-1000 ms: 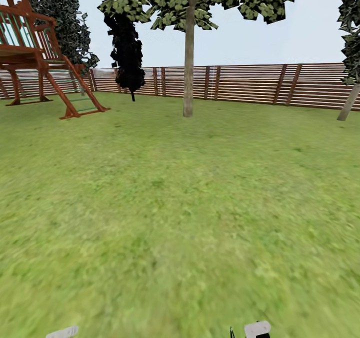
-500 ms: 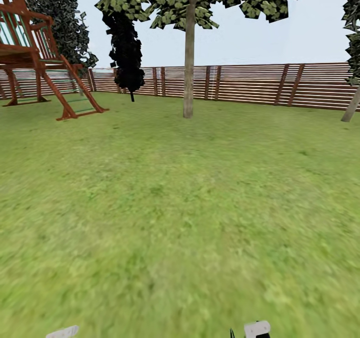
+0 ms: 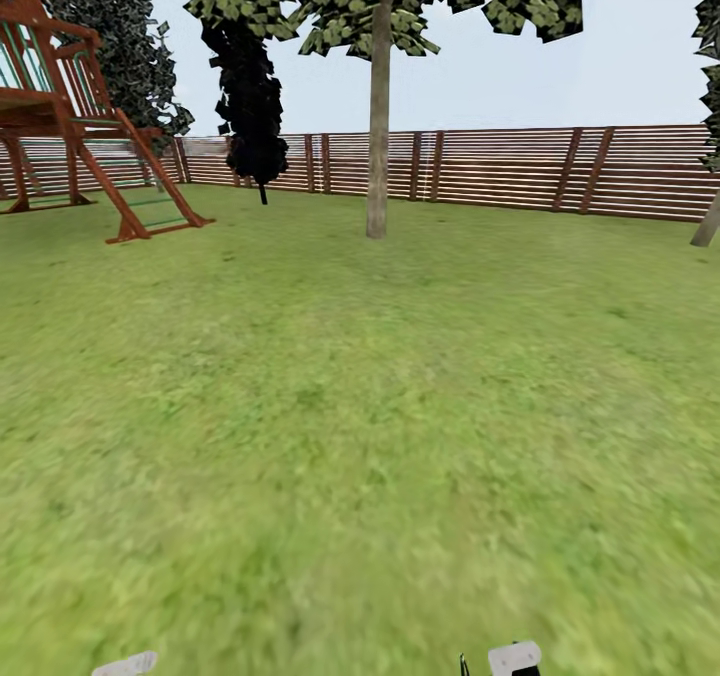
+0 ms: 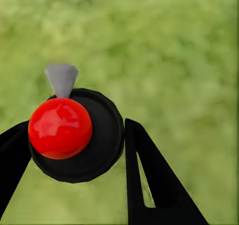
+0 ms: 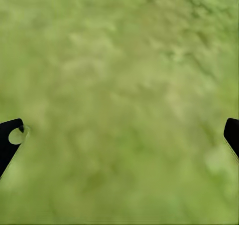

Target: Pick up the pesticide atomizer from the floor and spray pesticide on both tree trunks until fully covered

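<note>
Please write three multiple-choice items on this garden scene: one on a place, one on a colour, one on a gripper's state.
1. Where does the play frame stand in the head view?
A. far left
B. centre
C. far right

2. What colour is the atomizer's ball top?
A. blue
B. red
C. yellow

3. How is the right gripper?
A. shut on a trunk
B. shut on the atomizer
C. open

A: the play frame stands left of the middle tree.
B: the atomizer in the left gripper has a red ball.
C: the right gripper has its fingers wide apart over grass.
</note>
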Controlling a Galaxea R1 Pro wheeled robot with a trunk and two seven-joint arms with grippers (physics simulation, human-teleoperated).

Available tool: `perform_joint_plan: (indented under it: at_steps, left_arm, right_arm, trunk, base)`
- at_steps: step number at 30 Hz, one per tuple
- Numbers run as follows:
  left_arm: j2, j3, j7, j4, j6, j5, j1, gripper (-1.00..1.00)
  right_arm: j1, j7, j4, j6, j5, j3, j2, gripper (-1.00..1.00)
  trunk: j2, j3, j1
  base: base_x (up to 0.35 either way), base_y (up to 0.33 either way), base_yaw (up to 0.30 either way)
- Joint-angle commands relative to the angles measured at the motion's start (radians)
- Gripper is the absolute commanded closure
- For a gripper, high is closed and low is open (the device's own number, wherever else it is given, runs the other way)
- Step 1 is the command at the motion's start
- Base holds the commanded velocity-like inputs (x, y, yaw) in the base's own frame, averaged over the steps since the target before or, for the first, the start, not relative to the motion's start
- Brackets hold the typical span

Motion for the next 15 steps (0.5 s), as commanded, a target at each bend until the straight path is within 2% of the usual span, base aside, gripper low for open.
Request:
perform_joint_plan:
  at_steps: [1,15]
  left_arm:
    - [0.000,0.000,0.000,0.000,0.000,0.000,0.000,1.00]
    - [0.000,0.000,0.000,0.000,0.000,0.000,0.000,1.00]
  right_arm:
    - [0.000,0.000,0.000,0.000,0.000,0.000,0.000,-1.00]
    - [-0.001,0.000,0.000,0.000,0.000,0.000,0.000,-1.00]
  trunk:
    - [0.000,0.000,0.000]
    - [0.000,0.000,0.000]
  base:
    - [0.339,0.000,0.000]
    - [0.339,0.000,0.000]
